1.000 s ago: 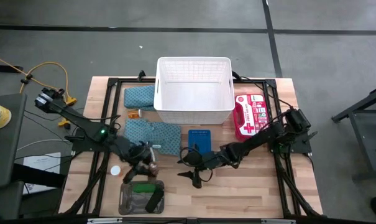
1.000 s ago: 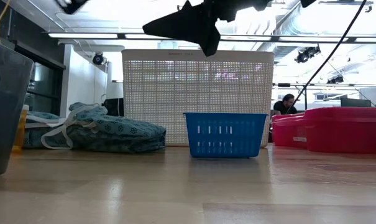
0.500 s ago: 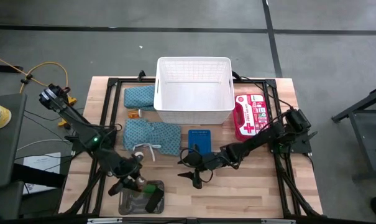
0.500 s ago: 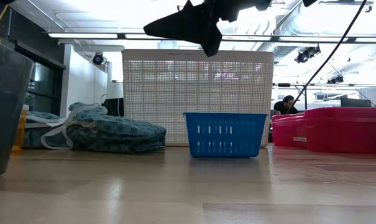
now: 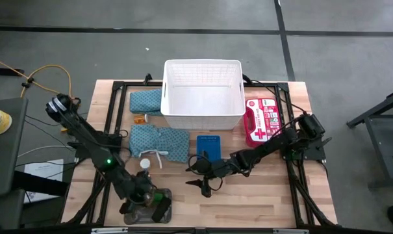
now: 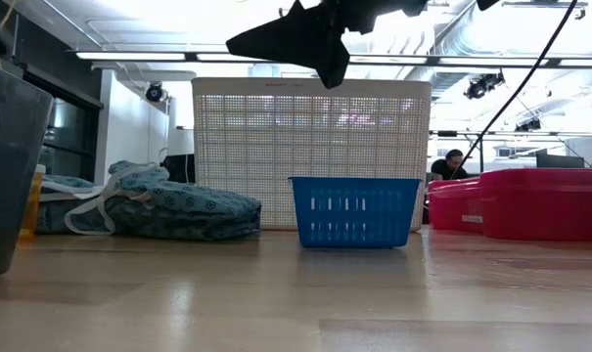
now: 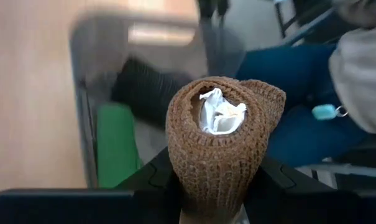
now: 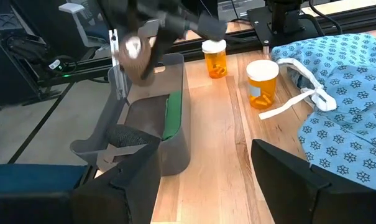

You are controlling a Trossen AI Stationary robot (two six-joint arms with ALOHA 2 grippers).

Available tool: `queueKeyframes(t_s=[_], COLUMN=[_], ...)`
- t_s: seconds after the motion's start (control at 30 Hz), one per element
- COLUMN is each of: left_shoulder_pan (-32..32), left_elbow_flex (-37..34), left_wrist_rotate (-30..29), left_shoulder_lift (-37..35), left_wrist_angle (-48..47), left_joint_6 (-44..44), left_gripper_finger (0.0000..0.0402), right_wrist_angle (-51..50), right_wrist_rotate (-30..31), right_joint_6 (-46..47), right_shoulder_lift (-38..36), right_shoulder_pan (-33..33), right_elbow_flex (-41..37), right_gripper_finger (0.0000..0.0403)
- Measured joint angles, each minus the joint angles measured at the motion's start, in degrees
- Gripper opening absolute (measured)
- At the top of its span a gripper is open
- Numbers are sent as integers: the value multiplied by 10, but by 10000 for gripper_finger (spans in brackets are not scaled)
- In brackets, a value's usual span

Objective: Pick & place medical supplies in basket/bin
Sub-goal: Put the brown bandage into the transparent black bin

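My left gripper (image 5: 144, 194) hangs over the small grey tray (image 5: 147, 208) at the table's near left, shut on a brown roll (image 7: 219, 143). A green roll (image 7: 113, 146) and a black roll (image 7: 150, 93) lie in that tray. My right gripper (image 5: 202, 180) is open above the table's middle, near the small blue basket (image 5: 208, 147), and touches nothing. Two teal cloths (image 5: 158, 142) (image 5: 146, 101) lie flat left of the white basket (image 5: 202, 94). Two orange vials with white caps (image 8: 262, 81) (image 8: 214, 59) stand upright beside the nearer cloth. My left gripper pinches the brown roll between its two fingers (image 7: 151, 179), one on each side of the roll's woven wall (image 7: 194, 174). The hollow end (image 7: 217, 112) faces the wrist camera. The fingers slant down from above. The roll is lifted clear above the grey tray.
A red first-aid kit (image 5: 261, 120) lies right of the white basket. A black frame (image 5: 118, 88) runs round the table top. A person's blue trouser leg (image 7: 299, 112) shows beyond the table's near edge. Bare wood lies between the tray and my right gripper.
My left gripper has carried the brown roll from beside the nearer teal cloth toward the table's near edge, and now stands over the grey tray. It has stayed shut on the roll. My right arm has kept still.
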Motion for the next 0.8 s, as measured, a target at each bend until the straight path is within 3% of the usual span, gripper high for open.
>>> queueKeyframes(t_s=[0.3, 0.63, 0.8], left_shoulder_pan=[-12, -12, -12], left_elbow_flex=[0, 0, 0], left_wrist_rotate=[49, 53, 42], left_shoulder_lift=[85, 87, 87], left_wrist_angle=[8, 50, 64], left_joint_6=[-49, -33, -33], left_gripper_finger=[116, 117, 141], right_wrist_angle=[0, 0, 0], right_wrist_rotate=[0, 0, 0], right_joint_6=[0, 0, 0], right_shoulder_lift=[0, 0, 0], right_shoulder_pan=[0, 0, 0], right_elbow_flex=[0, 0, 0], right_gripper_finger=[235, 234, 234])
